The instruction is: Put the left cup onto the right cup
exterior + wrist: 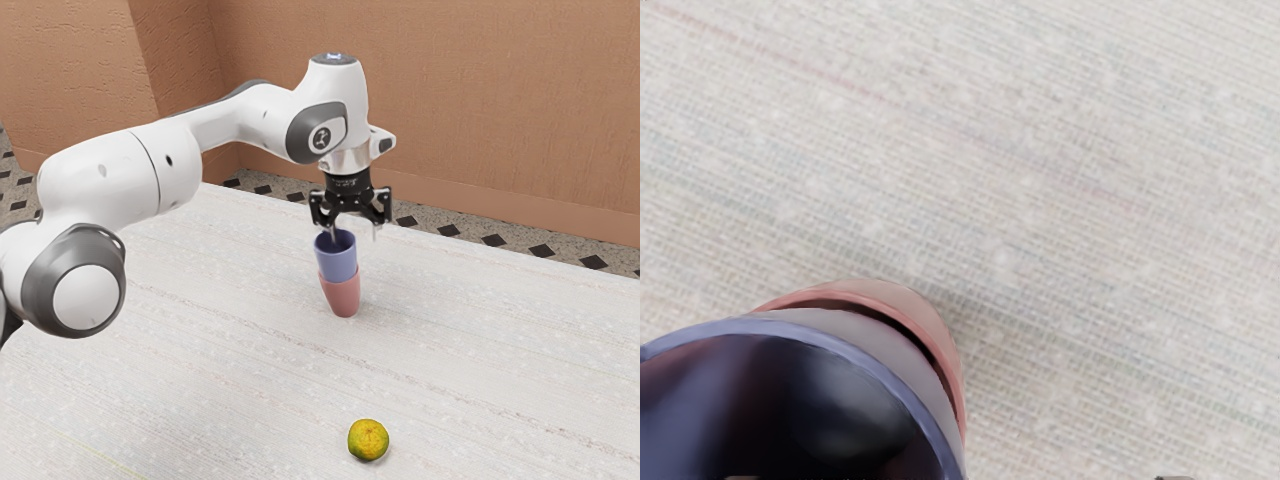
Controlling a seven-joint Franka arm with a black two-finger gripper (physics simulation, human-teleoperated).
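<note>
- A white robot arm [150, 180] with grey joints comes in from the exterior view's left, on the far-left side of the pink cup, and reaches across until its wrist stands straight above that cup.
- The black gripper [348, 228] points straight down, directly over the pink cup. Its two fingers are spread wide, with their tips level with the rim of the blue cup. They look to be gripping nothing, though one tip may dip just inside the rim.
- The blue cup [336, 260] sits upright, nested inside the pink cup, so its lower part is hidden and its upper half rises above the pink rim. Its mouth opens upward, just under the gripper.
- The pink cup [343, 297] stands upright on the pale, wood-grained table [500, 340], near the table's middle, and carries the blue cup.
- From the wrist view, the dark hollow of the blue cup [790, 400] lies just under the hand. A band of the pink cup [925, 325] wraps around its outside, and bare table [1040, 150] stretches beyond.
- A small round fruit [368, 439], yellow-green with orange patches, rests on the table well in front of the pink cup, a little toward the exterior view's right, and apart from both cups.
- Behind the pink cup, past the table's far edge, a strip of floor [480, 235] with dark diamond tiles meets a tan wall [500, 90].
</note>
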